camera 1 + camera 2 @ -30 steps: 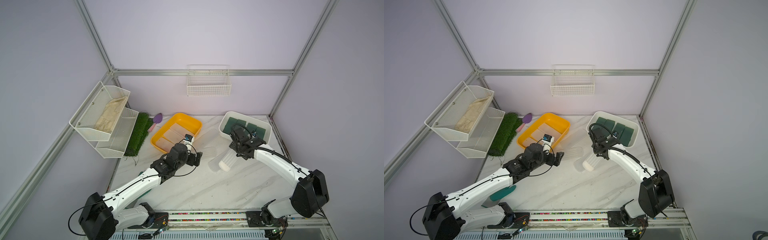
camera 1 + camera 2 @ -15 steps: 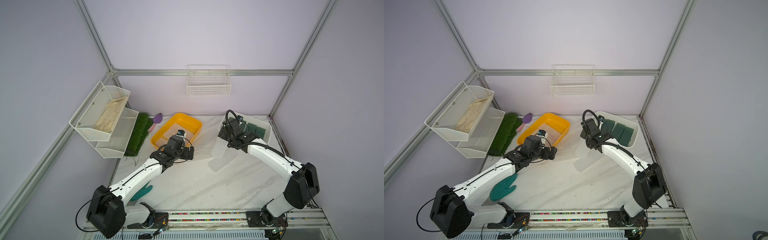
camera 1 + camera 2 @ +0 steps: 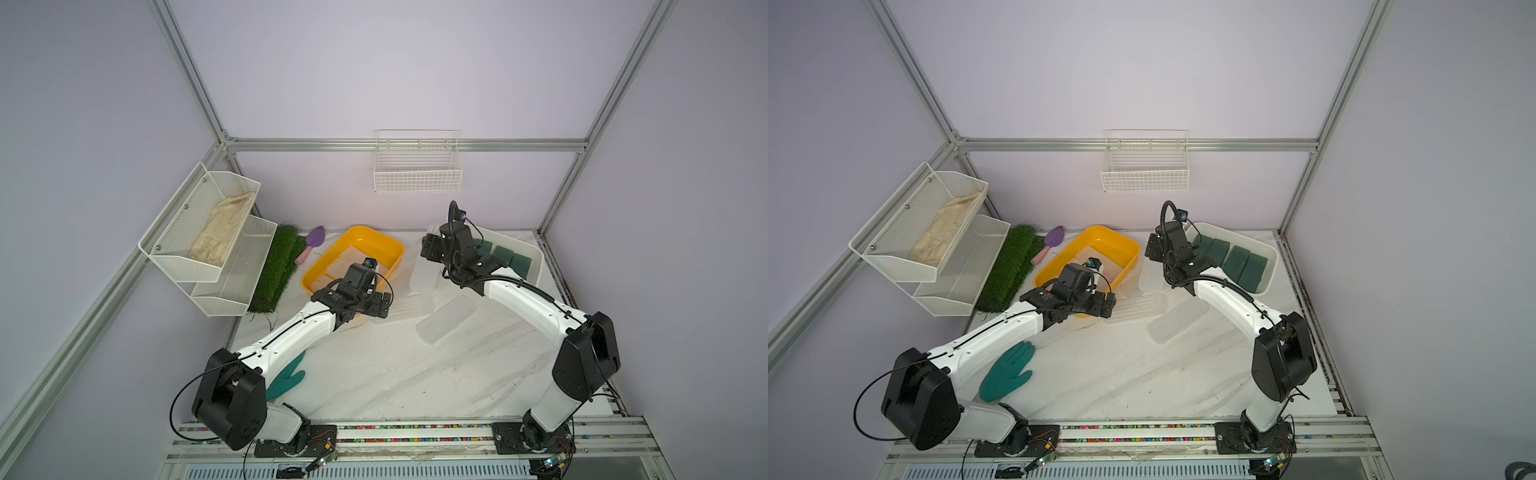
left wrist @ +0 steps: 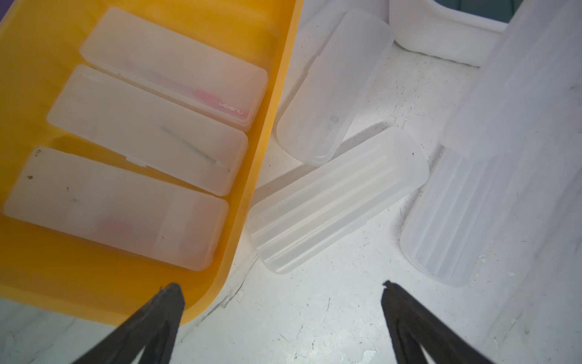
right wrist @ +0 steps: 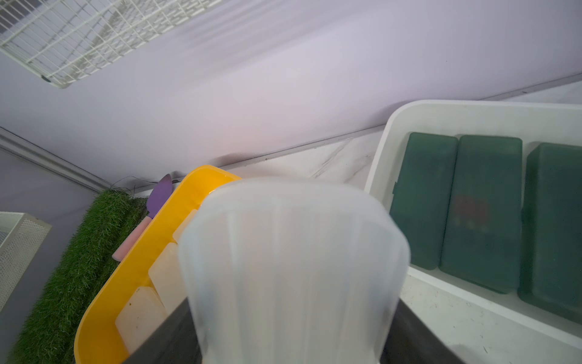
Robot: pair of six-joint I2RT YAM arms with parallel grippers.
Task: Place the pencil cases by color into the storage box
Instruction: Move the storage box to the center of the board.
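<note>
The right gripper [image 5: 293,340] is clamped on one end of a frosted case [image 5: 293,252] and holds it off the table, in the gap between the yellow bin [image 3: 392,251] and the white bin [image 3: 536,259]. Four dark green cases [image 3: 1235,262] lie side by side in the white bin at the far right. Three clear cases [image 4: 145,135] lie flat in a row in the yellow bin.

The left gripper [image 4: 278,285] hangs over the bare table [image 3: 395,374] by the yellow bin's near right corner, jaws spread wide with nothing between them. Just beyond its fingertips a ribbed case [image 4: 333,198] lies on the table beside the bin wall, with a smooth case [image 4: 330,91] against its far side. Another loose case [image 3: 446,318] lies to their right. A teal glove [image 3: 1009,372] rests at the near left, beside the left arm.
</note>
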